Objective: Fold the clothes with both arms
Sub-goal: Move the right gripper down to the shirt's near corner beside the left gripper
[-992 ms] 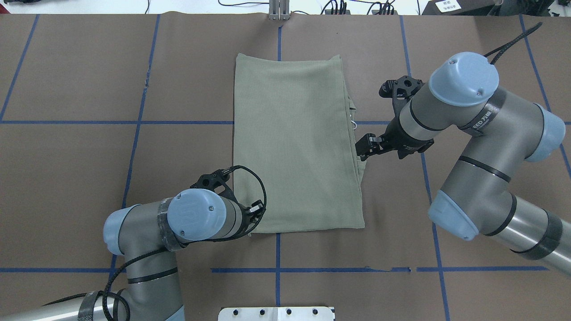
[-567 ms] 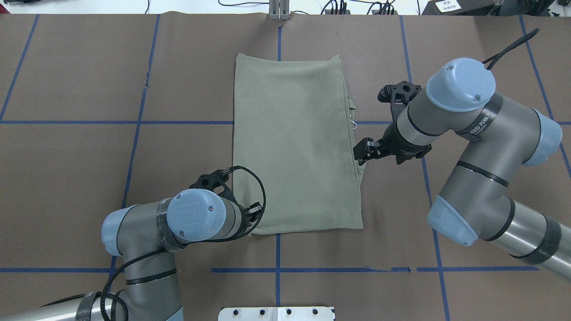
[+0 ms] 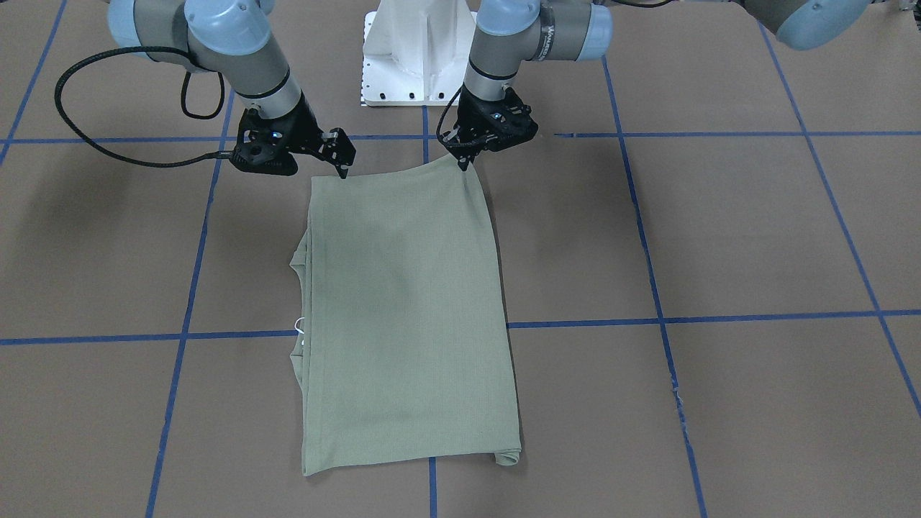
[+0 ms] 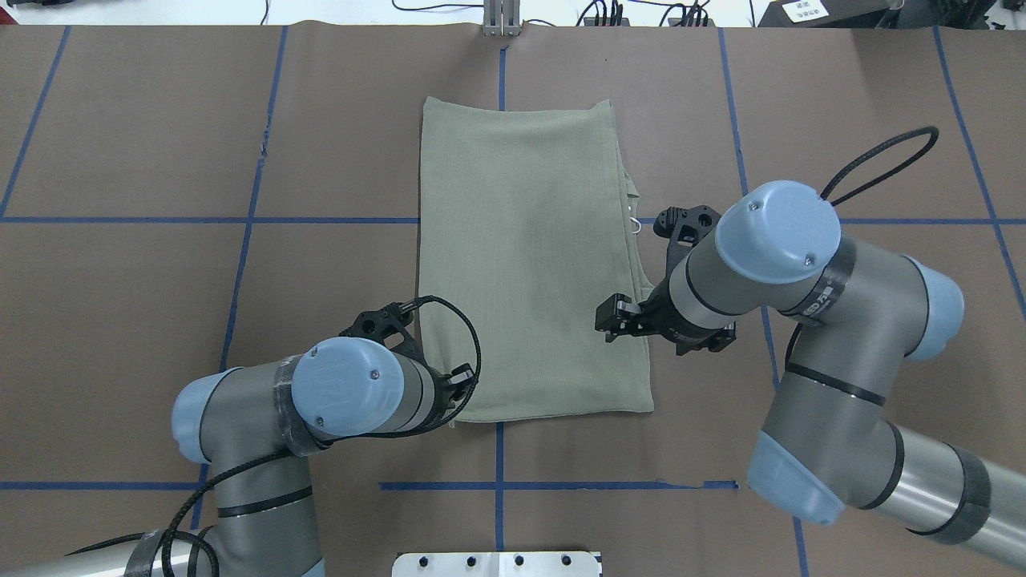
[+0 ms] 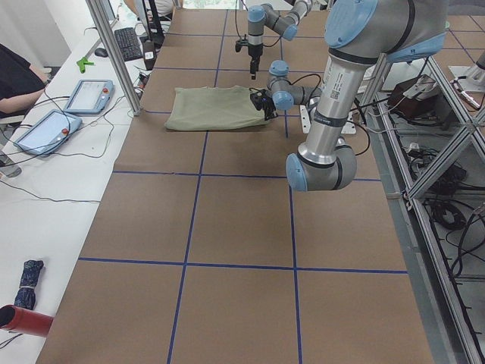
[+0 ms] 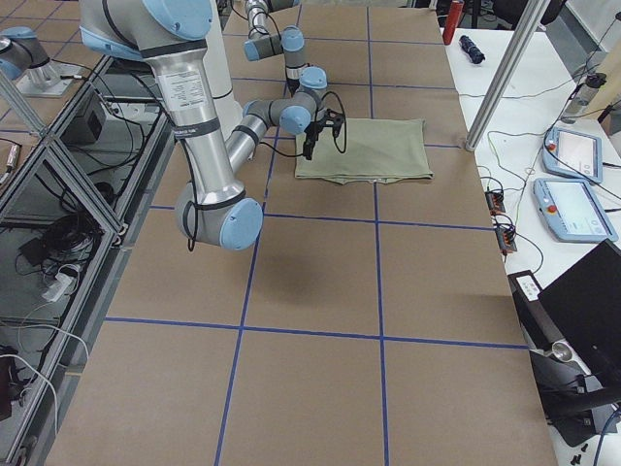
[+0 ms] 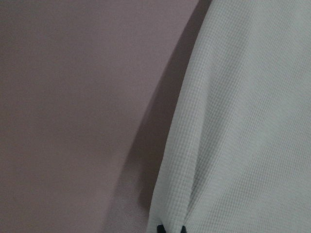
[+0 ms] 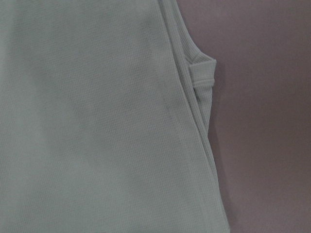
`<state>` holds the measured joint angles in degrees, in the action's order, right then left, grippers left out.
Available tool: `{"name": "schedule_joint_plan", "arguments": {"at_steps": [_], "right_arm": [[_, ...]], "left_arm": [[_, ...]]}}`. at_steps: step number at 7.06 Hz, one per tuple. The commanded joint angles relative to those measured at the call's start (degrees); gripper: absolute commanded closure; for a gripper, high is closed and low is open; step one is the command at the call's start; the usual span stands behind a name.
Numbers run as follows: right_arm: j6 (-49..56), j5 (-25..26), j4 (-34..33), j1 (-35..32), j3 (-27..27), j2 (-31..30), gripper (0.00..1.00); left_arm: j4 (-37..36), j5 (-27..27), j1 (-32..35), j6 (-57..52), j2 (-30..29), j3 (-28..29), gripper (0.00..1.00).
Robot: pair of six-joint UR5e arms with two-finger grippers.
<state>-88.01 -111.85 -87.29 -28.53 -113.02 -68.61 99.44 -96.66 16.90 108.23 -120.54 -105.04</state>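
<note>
1. The green shirt (image 4: pixel 529 264) lies folded into a long rectangle in the middle of the brown worktop (image 4: pixel 144 320). Its short ends are one near the robot and one far from it.
2. Stacked folded layers show along the shirt's right long side, and a small white loop (image 4: pixel 637 225) pokes out past that edge.
3. The left gripper (image 3: pixel 461 161) is at the shirt's near left corner with its jaws clamped on the cloth. That corner stands a little higher than the rest of the near edge.
4. In the left wrist view, the dark fingertips (image 7: pixel 161 229) pinch the fabric at the bottom of the picture, with bare worktop to one side.
5. The right gripper (image 3: pixel 343 170) points down over the near right part of the shirt, close to its right edge. Its jaws are apart, and they do not touch the cloth.
6. The right wrist view shows only the shirt's layered right edge and the worktop beside it.
7. Blue tape lines (image 4: pixel 240 272) cross the worktop in a grid.
</note>
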Motion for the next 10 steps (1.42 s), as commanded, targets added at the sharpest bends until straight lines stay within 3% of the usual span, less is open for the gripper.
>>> {"name": "schedule_joint_plan", "arguments": {"at_steps": [1, 2, 3, 5, 10], "right_arm": [[-16.42, 6.60, -0.24, 5.29, -0.18, 0.14, 0.00], [-22.06, 10.65, -0.51, 7.58, 0.34, 0.23, 0.00], [-22.47, 11.21, -0.60, 8.22, 1.39, 0.06, 0.00], [-22.38, 11.21, -0.07, 8.75, 5.42, 1.37, 0.00], [-21.94, 11.13, 0.11, 8.92, 7.03, 1.37, 0.00]], "left_arm": [[-0.30, -0.11, -0.11, -0.12, 0.05, -0.52, 1.00], [-0.30, -0.11, 0.06, -0.47, -0.04, -0.60, 1.00], [-0.30, -0.11, 0.06, -0.56, -0.04, -0.60, 1.00], [-0.30, -0.11, 0.06, -0.56, -0.13, -0.86, 1.00], [-0.30, -0.02, 0.06, -0.56, 0.04, -2.18, 1.00]]}}
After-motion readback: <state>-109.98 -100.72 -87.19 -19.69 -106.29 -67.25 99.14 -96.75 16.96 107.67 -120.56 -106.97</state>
